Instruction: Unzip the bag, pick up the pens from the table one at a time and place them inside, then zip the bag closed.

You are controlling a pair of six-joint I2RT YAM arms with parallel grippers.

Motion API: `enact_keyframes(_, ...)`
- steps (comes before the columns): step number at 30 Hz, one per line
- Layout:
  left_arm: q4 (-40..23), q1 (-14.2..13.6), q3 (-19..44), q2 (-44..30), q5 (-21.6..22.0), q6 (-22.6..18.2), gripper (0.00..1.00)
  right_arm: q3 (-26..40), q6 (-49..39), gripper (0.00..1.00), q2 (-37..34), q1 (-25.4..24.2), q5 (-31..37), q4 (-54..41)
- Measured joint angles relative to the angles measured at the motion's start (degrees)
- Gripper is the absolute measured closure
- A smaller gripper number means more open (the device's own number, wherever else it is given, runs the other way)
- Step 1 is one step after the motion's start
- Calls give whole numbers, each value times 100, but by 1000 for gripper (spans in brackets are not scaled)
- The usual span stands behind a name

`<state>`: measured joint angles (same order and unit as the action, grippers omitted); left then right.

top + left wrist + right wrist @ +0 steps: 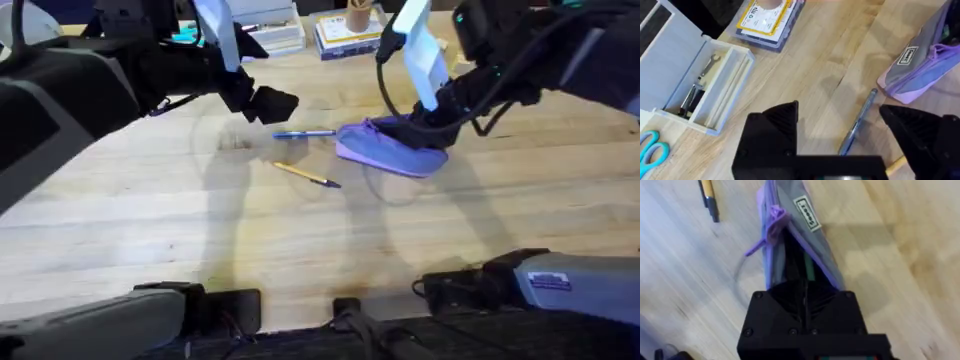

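Observation:
The lavender bag (385, 150) lies right of centre on the table (150, 230). My right gripper (425, 122) is shut at the bag's open mouth. In the right wrist view the right gripper (800, 287) points into the bag (810, 235) by the zip, where a dark gap shows, and the purple pull (772, 217) hangs loose. The blue pen (305, 133) lies just left of the bag, and the yellow pen (307, 175) lies nearer the front. My left gripper (262, 105) hovers open above the blue pen (860, 120), which shows between its fingers (782, 117).
An open white box (690, 85) holding small tools stands at the table's back left, with teal scissors (650, 150) beside it. A flat case with a yellow label (765, 20) lies at the back edge.

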<state>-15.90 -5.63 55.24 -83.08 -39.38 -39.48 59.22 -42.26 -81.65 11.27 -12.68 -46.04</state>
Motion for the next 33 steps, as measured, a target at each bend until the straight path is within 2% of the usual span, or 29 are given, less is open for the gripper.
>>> enact_keyframes(6, 0, 0, 0, 1, 0, 0, 8, 0, -1, 962, -436, -4, -156, 11)
enact_keyframes(7, 0, 0, 0, 0, 0, 0, 8, 0, -4, 900, -472, -7, -155, 12)
enact_keyframes(13, 0, 0, 0, 0, 0, 0, 8, 0, -21, 67, -509, -11, -138, 11)
enact_keyframes(14, -1, 0, 0, -1, 0, 0, 8, 0, -38, 21, -509, -15, -128, 9)
enact_keyframes(33, 0, 0, 0, -1, 0, 0, 8, 2, -37, 5, -504, -15, -108, -37)
